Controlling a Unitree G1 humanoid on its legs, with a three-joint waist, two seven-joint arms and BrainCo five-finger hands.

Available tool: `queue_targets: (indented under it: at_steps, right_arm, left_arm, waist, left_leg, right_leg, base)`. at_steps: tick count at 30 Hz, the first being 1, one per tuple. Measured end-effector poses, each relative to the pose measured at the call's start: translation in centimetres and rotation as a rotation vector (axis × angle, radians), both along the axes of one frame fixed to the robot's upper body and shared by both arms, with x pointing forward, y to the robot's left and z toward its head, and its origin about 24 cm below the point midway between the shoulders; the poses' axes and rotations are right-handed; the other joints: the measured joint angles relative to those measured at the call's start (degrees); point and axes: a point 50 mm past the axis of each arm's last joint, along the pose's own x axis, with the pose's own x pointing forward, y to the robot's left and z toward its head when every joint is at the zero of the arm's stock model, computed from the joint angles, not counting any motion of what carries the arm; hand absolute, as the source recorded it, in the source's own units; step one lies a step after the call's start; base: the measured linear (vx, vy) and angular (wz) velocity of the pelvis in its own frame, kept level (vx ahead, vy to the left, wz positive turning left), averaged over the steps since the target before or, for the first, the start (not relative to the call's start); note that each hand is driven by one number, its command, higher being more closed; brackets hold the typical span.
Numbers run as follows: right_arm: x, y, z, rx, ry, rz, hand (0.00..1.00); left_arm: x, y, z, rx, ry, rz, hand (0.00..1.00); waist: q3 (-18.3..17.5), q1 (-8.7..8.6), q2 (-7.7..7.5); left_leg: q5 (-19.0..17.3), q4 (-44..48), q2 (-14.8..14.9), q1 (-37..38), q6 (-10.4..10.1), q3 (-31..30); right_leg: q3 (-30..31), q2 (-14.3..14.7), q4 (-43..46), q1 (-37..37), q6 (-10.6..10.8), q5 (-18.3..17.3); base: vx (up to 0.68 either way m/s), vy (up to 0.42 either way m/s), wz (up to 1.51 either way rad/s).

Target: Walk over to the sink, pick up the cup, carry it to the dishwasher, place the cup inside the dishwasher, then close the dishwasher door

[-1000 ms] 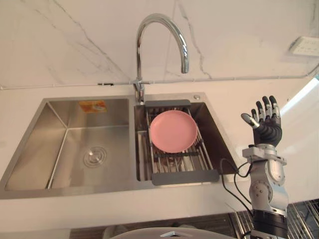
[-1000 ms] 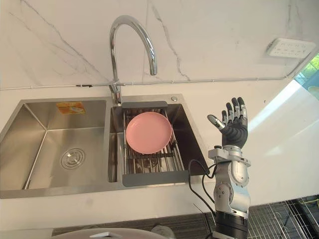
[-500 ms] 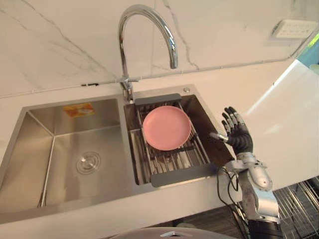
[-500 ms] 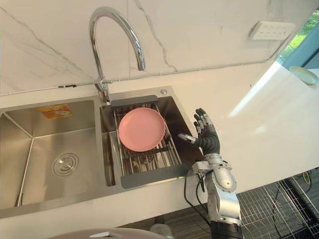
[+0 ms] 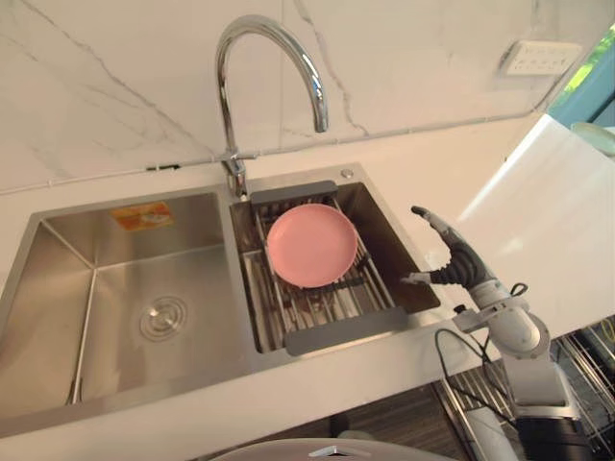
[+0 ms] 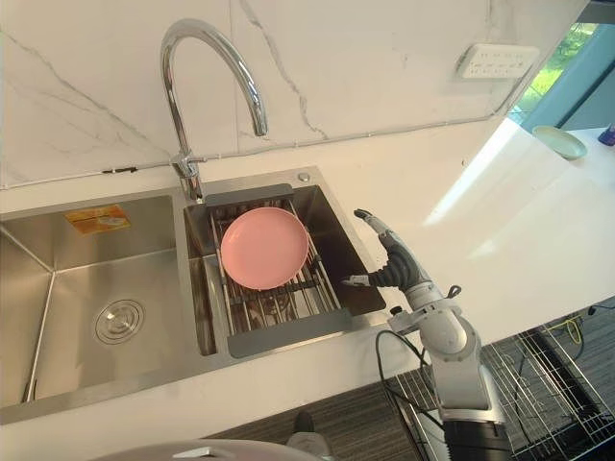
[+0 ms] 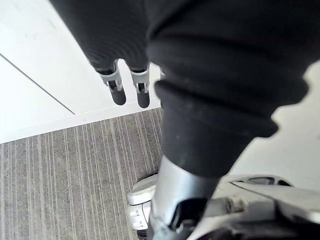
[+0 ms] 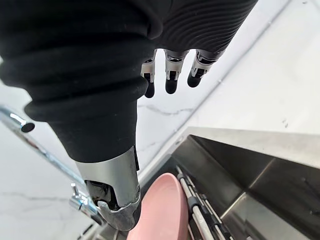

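Presently: right hand open at the sink's right rim

- Right hand [image 5: 454,263]: raised just above the right edge of the sink [image 5: 58,288], over the seam between the right basin and the white tabletop [image 5: 432,182]. Fingers [image 8: 170,80] straight and apart, thumb set off toward the basin. Nothing is held.
- Left hand [image 7: 128,90]: hangs low beside a white panel, above grey striped floor [image 7: 60,190]. The fingers in view are straight and hold nothing.
- Right basin: grey drain rack [image 5: 336,331] spans it, and a pink plate [image 5: 310,245] lies flat on the bars.
- Cup: cannot tell where it is. A dim shape sits under the rack bars below the plate, too unclear to identify.
- Left basin: bare steel with a round drain [image 5: 162,318].
- Faucet [image 5: 231,58] arches over the divider.
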Motion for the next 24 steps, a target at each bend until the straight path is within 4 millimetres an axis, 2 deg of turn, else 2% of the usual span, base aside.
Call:
queue_targets:
  at_steps: [5,8,16,21,24]
  right_arm:
    - [0.4,0.6,0.7,-0.142,-0.03,0.052,0.0]
    - [0.8,1.8,0.7,-0.198,-0.038,0.097,0.0]
    - [1.4,4.0,-0.1,-0.334,-0.041,0.159,0.0]
    - [1.5,4.3,-1.1,-0.379,-0.019,0.166,0.0]
    - [1.7,4.1,-2.0,-0.4,0.013,0.165,0.0]
  left_arm:
    - [-0.1,0.2,0.0,-0.006,0.006,-0.016,0.0]
    - [-0.2,0.3,0.1,-0.006,0.012,-0.019,0.0]
    - [-0.1,0.4,0.1,-0.008,0.012,-0.021,0.0]
    - [-0.1,0.6,0.1,-0.009,0.016,-0.028,0.0]
    - [-0.1,0.7,0.1,-0.009,0.018,-0.031,0.0]
  waist:
    - [-0.5,0.16,-0.65]
    - [-0.6,0.12,-1.03]
    - [-0.8,1.01,-1.32]
    - [-0.9,1.15,-1.68]
    - [-1.0,1.79,-2.2]
  left_leg:
    - [0.0,-0.1,0.0,-0.1,0.0,-0.1]
    - [0.0,-0.1,0.0,-0.1,0.0,-0.1]
    - [0.6,-1.0,-0.3,0.0,0.3,-0.6]
    - [1.4,-2.0,-0.5,0.1,0.6,-1.7]
    - [1.5,-2.0,-0.6,0.0,0.6,-1.8]
  right_leg:
    - [-0.1,0.0,0.1,-0.1,0.0,0.0]
    - [-0.1,0.0,0.1,-0.1,0.0,0.0]
    - [-0.6,-0.1,0.1,-0.1,0.0,0.0]
    - [-1.8,-0.2,0.1,0.2,0.0,0.0]
    - [-1.9,-0.3,0.1,0.3,0.0,0.1]
  base:
    - [0.0,0.0,0.0]
    - [0.0,0.0,0.0]
    - [-0.01,-0.003,0.02]
    - [-0.02,-0.006,0.1]
    - [-0.04,-0.005,0.04]
